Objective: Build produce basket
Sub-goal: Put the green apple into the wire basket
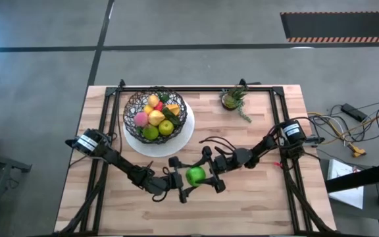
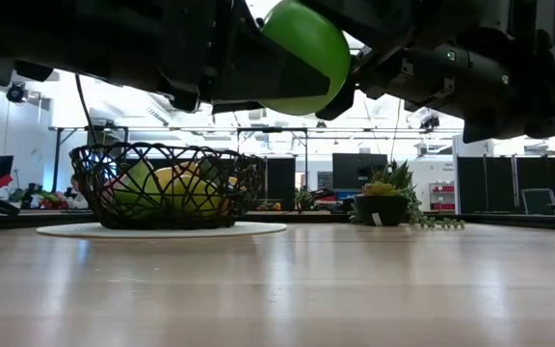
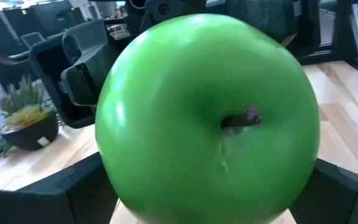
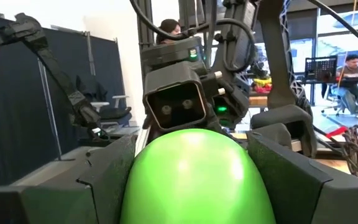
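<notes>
Green apple — mid-air, gripped between left hand and right hand.

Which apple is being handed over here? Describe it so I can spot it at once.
On the pale wooden table, look at the near middle, where both dark arms meet. The glossy bright green toy apple sits between the left gripper and right gripper, held above the tabletop, unlike the fruit piled in the black wire-mesh basket.
</notes>
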Robot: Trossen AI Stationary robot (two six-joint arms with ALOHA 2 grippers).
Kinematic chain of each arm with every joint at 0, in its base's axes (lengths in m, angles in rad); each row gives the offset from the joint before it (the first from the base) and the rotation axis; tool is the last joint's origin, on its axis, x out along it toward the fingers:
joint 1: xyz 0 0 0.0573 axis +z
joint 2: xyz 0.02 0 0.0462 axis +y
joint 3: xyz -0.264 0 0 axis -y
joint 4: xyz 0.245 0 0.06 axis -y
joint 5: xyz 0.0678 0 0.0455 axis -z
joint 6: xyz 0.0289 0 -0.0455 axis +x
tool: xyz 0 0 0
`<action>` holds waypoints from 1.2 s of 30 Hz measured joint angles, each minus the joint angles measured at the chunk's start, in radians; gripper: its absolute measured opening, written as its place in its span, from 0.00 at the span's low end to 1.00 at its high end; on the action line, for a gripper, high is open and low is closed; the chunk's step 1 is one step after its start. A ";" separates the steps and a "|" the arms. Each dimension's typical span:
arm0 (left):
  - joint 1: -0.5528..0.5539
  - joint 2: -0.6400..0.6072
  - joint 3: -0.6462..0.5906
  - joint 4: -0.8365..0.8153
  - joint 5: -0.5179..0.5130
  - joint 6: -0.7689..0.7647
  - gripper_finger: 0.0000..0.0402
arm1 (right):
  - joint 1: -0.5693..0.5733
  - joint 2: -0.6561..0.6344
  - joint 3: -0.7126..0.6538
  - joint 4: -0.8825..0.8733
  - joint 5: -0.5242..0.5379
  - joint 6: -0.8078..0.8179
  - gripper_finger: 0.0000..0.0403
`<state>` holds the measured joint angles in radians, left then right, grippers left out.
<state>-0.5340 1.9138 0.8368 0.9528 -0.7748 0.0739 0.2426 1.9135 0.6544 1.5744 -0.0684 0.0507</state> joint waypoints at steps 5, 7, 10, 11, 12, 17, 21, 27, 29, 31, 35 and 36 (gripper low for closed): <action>0.000 -0.001 0.000 0.001 0.016 0.012 0.88 | 0.001 0.001 0.000 -0.026 0.000 -0.007 0.70; -0.001 -0.001 0.000 -0.002 0.018 0.013 0.86 | 0.001 0.001 0.000 -0.041 0.001 -0.007 0.70; -0.001 -0.001 -0.007 -0.003 0.025 0.012 0.83 | 0.001 0.001 0.000 -0.058 0.002 -0.011 0.73; -0.001 -0.001 -0.011 -0.003 0.029 0.010 0.83 | 0.000 0.001 0.001 -0.064 0.004 -0.012 0.74; -0.001 -0.001 -0.014 -0.003 0.032 0.010 0.83 | 0.000 0.002 0.001 -0.067 0.006 -0.014 0.76; -0.002 -0.001 -0.042 -0.003 0.038 -0.033 0.82 | -0.002 0.003 0.002 -0.112 0.017 -0.015 0.84; -0.005 0.000 -0.063 -0.003 0.041 -0.064 0.82 | -0.003 0.004 0.008 -0.148 0.023 -0.016 0.89; -0.019 -0.005 -0.098 -0.012 0.021 -0.115 0.82 | -0.005 -0.041 -0.006 -0.212 0.029 -0.022 0.91; -0.032 -0.011 -0.109 -0.012 -0.010 -0.121 0.82 | -0.006 -0.087 -0.015 -0.278 0.035 -0.018 0.91; -0.047 -0.022 -0.118 -0.012 -0.042 -0.118 0.82 | -0.005 -0.148 -0.016 -0.385 0.063 -0.009 0.91; -0.067 -0.072 -0.123 -0.117 -0.091 -0.122 0.82 | 0.004 -0.280 -0.015 -0.675 0.169 0.019 0.91; -0.073 -0.096 -0.120 -0.167 -0.108 -0.130 0.82 | 0.010 -0.311 -0.015 -0.747 0.204 0.042 0.91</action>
<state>-0.6067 1.8183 0.7166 0.7861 -0.8825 -0.0566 0.2523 1.6028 0.6392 0.8279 0.1353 0.0925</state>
